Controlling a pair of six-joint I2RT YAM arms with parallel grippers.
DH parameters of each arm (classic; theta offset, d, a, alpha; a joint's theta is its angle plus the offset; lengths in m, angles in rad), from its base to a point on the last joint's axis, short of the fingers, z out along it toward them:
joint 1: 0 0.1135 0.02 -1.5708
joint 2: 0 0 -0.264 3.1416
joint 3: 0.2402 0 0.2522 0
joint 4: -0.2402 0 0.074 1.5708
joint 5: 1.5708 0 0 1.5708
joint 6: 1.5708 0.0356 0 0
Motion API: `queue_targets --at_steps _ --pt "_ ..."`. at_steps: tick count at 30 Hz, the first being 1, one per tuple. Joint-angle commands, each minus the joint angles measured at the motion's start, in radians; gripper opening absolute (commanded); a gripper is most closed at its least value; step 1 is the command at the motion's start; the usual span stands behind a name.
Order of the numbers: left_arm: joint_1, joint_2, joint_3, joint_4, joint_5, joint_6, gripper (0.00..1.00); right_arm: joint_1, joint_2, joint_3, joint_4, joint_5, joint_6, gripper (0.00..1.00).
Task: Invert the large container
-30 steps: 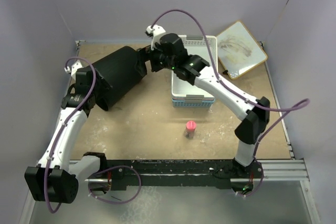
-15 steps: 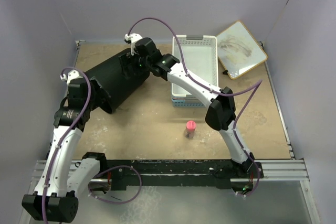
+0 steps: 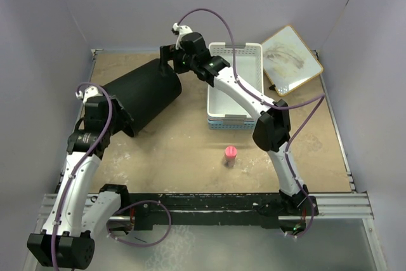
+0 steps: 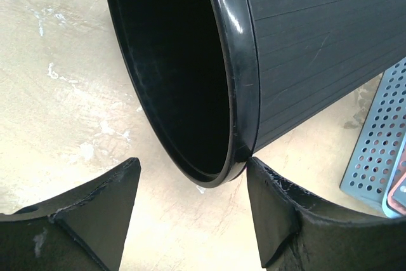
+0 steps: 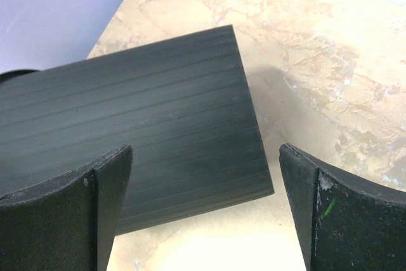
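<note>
The large black container [image 3: 144, 95] lies on its side at the back left of the table, mouth toward the front left and base toward the back right. My left gripper [image 3: 113, 118] is open at the mouth. In the left wrist view the container's rim [image 4: 238, 93] sits just ahead of the left gripper [image 4: 193, 160], with the right fingertip [image 4: 260, 176] touching the rim's outer edge. My right gripper [image 3: 167, 57] is open and hovers above the base end. In the right wrist view the ribbed side [image 5: 127, 131] lies below the right gripper [image 5: 204, 150], apart from both fingers.
A white perforated basket [image 3: 250, 49] sits on a blue one [image 3: 233, 124] right of the container; the blue one also shows in the left wrist view [image 4: 380, 138]. A small red cylinder [image 3: 230, 155] stands near the front middle. A whiteboard [image 3: 292, 59] leans at the back right. Walls surround the table.
My right gripper has come off the container's base end and moved down and back. The container has settled flatter, its base further right. My left gripper has drawn back slightly toward the mouth.
</note>
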Motion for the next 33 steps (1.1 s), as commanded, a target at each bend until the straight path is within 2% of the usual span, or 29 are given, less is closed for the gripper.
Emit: queue_targets --at_steps 1,8,14,19,23,27,33 --pt "0.003 -0.002 0.04 -0.007 -0.013 0.036 0.63 -0.018 -0.003 -0.007 0.106 0.016 0.036 1.0" --pt "0.002 0.002 0.037 -0.007 0.005 0.034 0.61 -0.066 0.107 0.072 0.122 -0.165 0.076 1.0" --pt "0.002 0.0 0.087 -0.004 0.009 0.035 0.64 -0.068 0.13 0.048 0.156 -0.255 0.111 1.0" --pt "0.002 -0.042 0.142 0.037 -0.037 0.036 0.72 -0.069 0.082 -0.064 0.274 -0.384 0.162 1.0" --pt "0.002 -0.051 0.185 0.044 -0.095 0.07 0.72 -0.069 0.013 -0.203 0.388 -0.456 0.219 1.0" --pt "0.002 0.042 0.25 -0.082 -0.244 0.07 0.62 -0.068 -0.019 -0.264 0.416 -0.482 0.238 1.0" --pt "0.002 0.085 0.212 -0.012 -0.148 0.054 0.44 -0.069 -0.04 -0.305 0.415 -0.492 0.241 1.0"
